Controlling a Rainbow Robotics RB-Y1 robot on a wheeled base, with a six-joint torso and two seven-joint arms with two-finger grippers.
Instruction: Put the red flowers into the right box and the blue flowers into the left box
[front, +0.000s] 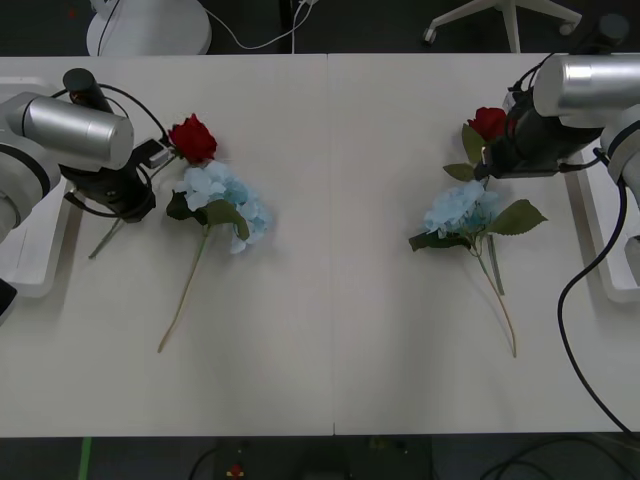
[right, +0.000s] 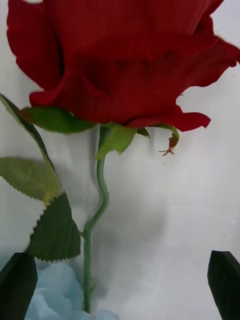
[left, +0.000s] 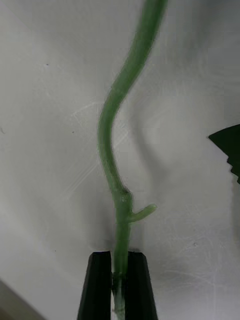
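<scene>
One of the red flowers (front: 192, 138) lies at the left of the table, its thin green stem (left: 112, 150) clamped between the black fingers of my left gripper (front: 138, 190), which is shut on it. Beside it lies a pale blue flower (front: 225, 200) on a long stem. At the right, a second red rose (front: 488, 122) lies above another blue cluster (front: 462, 210). My right gripper (front: 490, 158) hovers over that rose's stem (right: 97, 200), open, with one finger (right: 225, 282) on each side of it. The left box (front: 35, 265) and the right box (front: 600, 250) sit at the table's two side edges.
The table's middle strip between the two flower pairs is bare white surface. Black cables hang along the right arm (front: 570, 300). Chair and stand bases (front: 500, 20) sit on the floor beyond the far edge.
</scene>
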